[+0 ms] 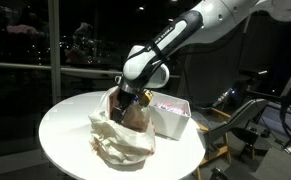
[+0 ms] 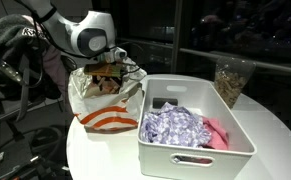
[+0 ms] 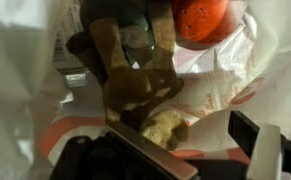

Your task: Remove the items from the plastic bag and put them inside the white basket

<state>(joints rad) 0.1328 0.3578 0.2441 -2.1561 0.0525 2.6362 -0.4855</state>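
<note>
A white plastic bag with orange stripes (image 2: 103, 112) stands open on the round white table, and it also shows in an exterior view (image 1: 120, 140). My gripper (image 2: 110, 72) is lowered into its mouth, as both exterior views show (image 1: 133, 100). In the wrist view the gripper (image 3: 185, 140) is open, with a yellowish item (image 3: 163, 125) between its fingers. A brown item (image 3: 130, 80) and an orange round item (image 3: 205, 18) lie deeper in the bag. The white basket (image 2: 247, 135) stands right beside the bag (image 1: 177, 120) and holds a purple patterned cloth (image 2: 175, 125) and a pink item (image 2: 217, 132).
The round white table (image 1: 65, 130) carries the bag and the basket. A clear container of brownish contents (image 2: 230, 80) stands behind the basket. Dark windows and equipment surround the table, with metal framing (image 1: 250, 120) off its edge.
</note>
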